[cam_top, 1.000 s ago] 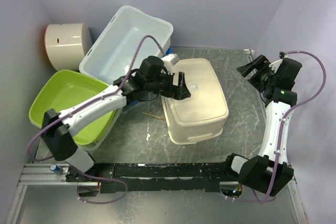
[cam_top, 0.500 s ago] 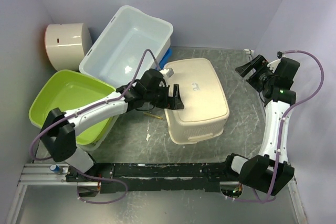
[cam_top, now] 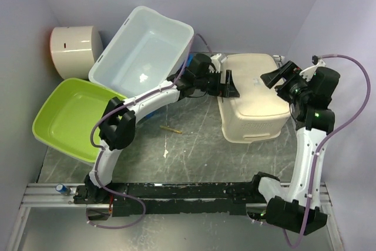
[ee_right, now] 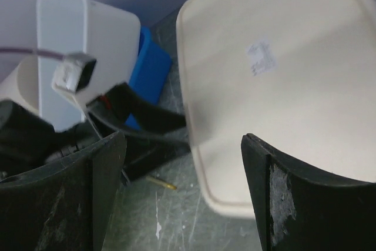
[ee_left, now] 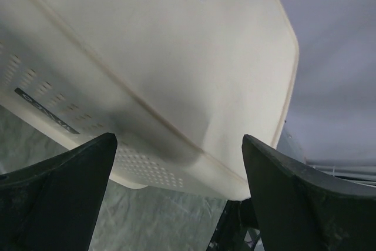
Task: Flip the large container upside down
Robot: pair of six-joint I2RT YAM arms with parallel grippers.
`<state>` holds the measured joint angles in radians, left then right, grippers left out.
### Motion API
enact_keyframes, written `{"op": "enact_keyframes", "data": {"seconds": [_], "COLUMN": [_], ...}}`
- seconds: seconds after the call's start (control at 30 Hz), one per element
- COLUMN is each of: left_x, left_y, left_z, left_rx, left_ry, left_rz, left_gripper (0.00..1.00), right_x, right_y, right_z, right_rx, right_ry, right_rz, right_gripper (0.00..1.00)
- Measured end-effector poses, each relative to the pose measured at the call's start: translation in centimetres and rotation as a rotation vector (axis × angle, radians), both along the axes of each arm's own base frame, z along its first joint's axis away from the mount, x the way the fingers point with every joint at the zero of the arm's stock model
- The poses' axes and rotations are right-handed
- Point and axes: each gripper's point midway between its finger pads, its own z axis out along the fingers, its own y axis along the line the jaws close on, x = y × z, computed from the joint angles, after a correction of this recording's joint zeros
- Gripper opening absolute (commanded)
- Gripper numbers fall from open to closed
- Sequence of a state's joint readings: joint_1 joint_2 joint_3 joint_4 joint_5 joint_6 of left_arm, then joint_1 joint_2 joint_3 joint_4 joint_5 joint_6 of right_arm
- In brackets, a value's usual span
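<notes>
Grey marbled bench [cam_top: 194, 139] from above: the large container [cam_top: 144, 51] leans tilted at far left, mouth open upward, beside a green tub [cam_top: 70, 116], and a cream basket [cam_top: 252, 101] lies base-up at far right. Left wrist: the left fingers [ee_left: 88, 168] are spread, facing that basket's side. Right wrist: the right fingers [ee_right: 100, 168] are spread above its base.

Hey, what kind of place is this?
Probably a robot lab test cell: left arm and right arm bolted to a rail, plain lavender walls closing in the table, plastic tubs like the large container as props.
</notes>
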<state>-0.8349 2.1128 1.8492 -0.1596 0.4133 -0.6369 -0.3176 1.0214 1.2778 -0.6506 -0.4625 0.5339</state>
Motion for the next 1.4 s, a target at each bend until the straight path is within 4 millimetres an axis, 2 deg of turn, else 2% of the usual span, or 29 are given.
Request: {"op": "enact_keyframes", "data": {"seconds": [0.07, 0.17, 0.27, 0.37, 0.43, 0.53, 0.6, 0.67, 0.73, 0.8, 0.87, 1.07, 1.13, 1.23, 1.3, 1.4], "left_x": [0.8, 2.2, 4.4, 5.3, 4.9, 2.7, 1.3, 0.2, -0.2, -0.1, 0.2, 0.0, -0.1, -0.2, -0.2, 0.1], "left_y": [-0.3, 1.0, 4.1, 7.5, 9.9, 12.0, 13.5, 14.8, 16.1, 17.3, 18.0, 19.2, 19.4, 19.6, 20.0, 21.0], "left_z": [0.9, 3.4, 7.1, 11.0, 14.5, 18.5, 20.5, 21.6, 21.6, 20.7, 18.9, 13.6, 12.9, 12.5, 12.4, 12.5], "left_rx": [-0.025, -0.053, -0.073, -0.080, -0.087, -0.093, -0.086, -0.066, -0.034, 0.011, 0.059, 0.182, 0.200, 0.218, 0.229, 0.245], "left_ry": [-0.021, -0.067, -0.126, -0.196, -0.265, -0.364, -0.430, -0.478, -0.500, -0.499, -0.472, -0.364, -0.350, -0.342, -0.341, -0.339], "left_rz": [-0.012, -0.003, 0.043, 0.090, 0.118, 0.127, 0.137, 0.151, 0.173, 0.199, 0.214, 0.202, 0.197, 0.195, 0.205, 0.233], "left_gripper": [1.00, 1.00, 1.00, 1.00, 0.99, 0.99, 0.99, 0.99, 0.99, 0.99, 0.99, 0.99, 0.99, 0.99, 0.99, 0.99], "right_x": [-0.9, -2.4, -4.8, -7.4, -9.0, -10.3, -10.1, -9.2, -8.2, -6.8, -5.5, 0.1, 2.0, 4.3, 5.4, 5.7], "right_y": [0.7, 2.0, 3.3, 3.9, 4.3, 4.8, 4.9, 5.0, 4.9, 4.6, 4.3, 2.1, 1.4, 1.2, 2.2, 7.3], "right_z": [-0.3, -1.8, -4.3, -7.0, -9.1, -12.4, -14.2, -15.7, -16.4, -16.5, -16.4, -16.3, -16.6, -15.6, -13.8, -9.7], "right_rx": [0.000, 0.010, 0.025, 0.037, 0.049, 0.093, 0.138, 0.192, 0.226, 0.253, 0.275, 0.275, 0.272, 0.255, 0.218, 0.150], "right_ry": [0.006, 0.046, 0.115, 0.176, 0.211, 0.259, 0.283, 0.290, 0.279, 0.255, 0.234, 0.134, 0.131, 0.119, 0.083, -0.009], "right_rz": [0.014, 0.044, 0.079, 0.080, 0.074, 0.058, 0.041, 0.022, 0.002, -0.020, -0.036, -0.103, -0.116, -0.101, -0.061, 0.082], "right_gripper": [0.80, 0.80, 0.80, 0.80, 0.81, 0.81, 0.81, 0.81, 0.82, 0.82, 0.82, 0.82, 0.82, 0.82, 0.82, 0.83]}}
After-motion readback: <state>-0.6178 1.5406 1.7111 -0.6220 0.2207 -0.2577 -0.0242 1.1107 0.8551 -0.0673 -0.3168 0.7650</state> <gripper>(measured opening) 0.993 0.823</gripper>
